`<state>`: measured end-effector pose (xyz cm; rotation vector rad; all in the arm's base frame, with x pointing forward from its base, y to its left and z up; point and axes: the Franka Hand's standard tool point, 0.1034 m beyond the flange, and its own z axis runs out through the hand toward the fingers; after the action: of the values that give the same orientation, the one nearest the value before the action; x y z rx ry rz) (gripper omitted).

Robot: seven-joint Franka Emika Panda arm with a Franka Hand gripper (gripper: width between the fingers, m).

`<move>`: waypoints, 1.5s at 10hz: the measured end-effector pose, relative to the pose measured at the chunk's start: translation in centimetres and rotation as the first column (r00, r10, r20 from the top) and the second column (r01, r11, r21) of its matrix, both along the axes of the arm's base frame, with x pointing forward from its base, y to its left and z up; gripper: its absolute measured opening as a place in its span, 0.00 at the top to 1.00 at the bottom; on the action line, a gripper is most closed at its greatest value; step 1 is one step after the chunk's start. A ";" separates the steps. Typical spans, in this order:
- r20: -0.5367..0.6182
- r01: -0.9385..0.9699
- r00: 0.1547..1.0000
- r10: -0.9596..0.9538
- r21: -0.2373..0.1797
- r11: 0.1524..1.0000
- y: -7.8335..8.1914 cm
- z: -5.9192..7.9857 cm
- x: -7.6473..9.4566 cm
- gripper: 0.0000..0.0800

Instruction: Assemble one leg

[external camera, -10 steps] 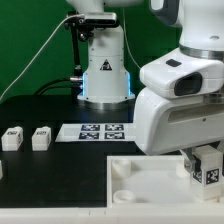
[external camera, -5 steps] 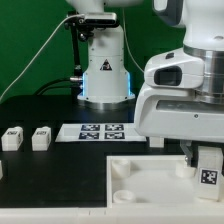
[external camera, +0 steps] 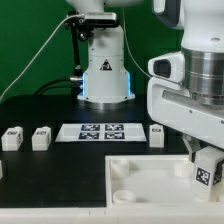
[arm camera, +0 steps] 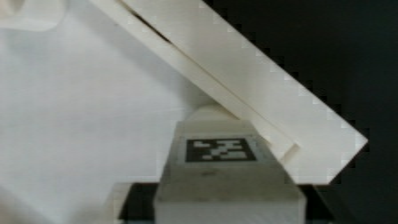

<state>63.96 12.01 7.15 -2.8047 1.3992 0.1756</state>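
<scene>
My gripper (external camera: 203, 158) is shut on a leg (external camera: 208, 176), a small white post with a square marker tag, and holds it upright over the right part of the big white panel (external camera: 150, 172). In the wrist view the leg (arm camera: 221, 150) sits between my dark fingers (arm camera: 146, 203), tag facing the camera, with the panel (arm camera: 89, 120) and its raised edge (arm camera: 231, 70) beyond it. I cannot tell whether the leg touches the panel.
Two more legs (external camera: 12, 138) (external camera: 41, 138) lie on their sides at the exterior view's left. Another leg (external camera: 157, 134) lies on its side beside the marker board (external camera: 100, 131). The robot base (external camera: 104, 70) rises behind it.
My gripper has turned with the leg in its grip, uncovering the leg beside the marker board.
</scene>
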 end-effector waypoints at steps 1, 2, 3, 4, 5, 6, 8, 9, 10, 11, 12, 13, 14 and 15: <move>0.001 0.010 1.000 -0.010 -0.001 1.000 0.0 0.0 0.0 0.64; 0.000 0.055 0.998 -0.055 -0.005 0.998 0.0 0.0 0.0 0.64; 0.003 -0.014 1.000 0.014 0.001 1.000 0.0 0.0 0.0 0.64; 0.003 -0.017 1.000 0.017 0.002 1.000 0.0 0.0 0.0 0.36; 0.004 -0.061 0.998 0.061 0.004 0.998 0.0 0.0 0.0 0.36; 0.010 -0.218 0.976 0.218 0.017 0.976 0.0 -0.1 0.0 0.22; 0.029 -0.520 0.854 0.519 0.025 0.854 0.0 -0.3 -0.1 0.20; 0.036 -0.627 0.779 0.626 0.016 0.779 0.4 -0.4 -0.1 0.19; 0.041 -0.714 0.700 0.713 0.024 0.699 0.6 -0.4 -0.2 0.19; 0.047 -0.814 0.581 0.812 0.038 0.580 0.5 -0.4 -0.3 0.19; 0.053 -0.873 0.487 0.872 0.050 0.484 0.5 -0.3 -0.3 0.19; 0.057 -0.905 0.424 0.904 0.056 0.421 0.5 -0.2 -0.4 0.19; 0.070 -0.948 0.316 0.946 0.059 0.312 0.4 -0.1 -0.3 0.19; 0.078 -0.970 0.240 0.968 0.061 0.236 0.2 -0.1 -0.3 0.19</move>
<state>63.70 12.17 7.05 -3.0423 -0.6322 0.1726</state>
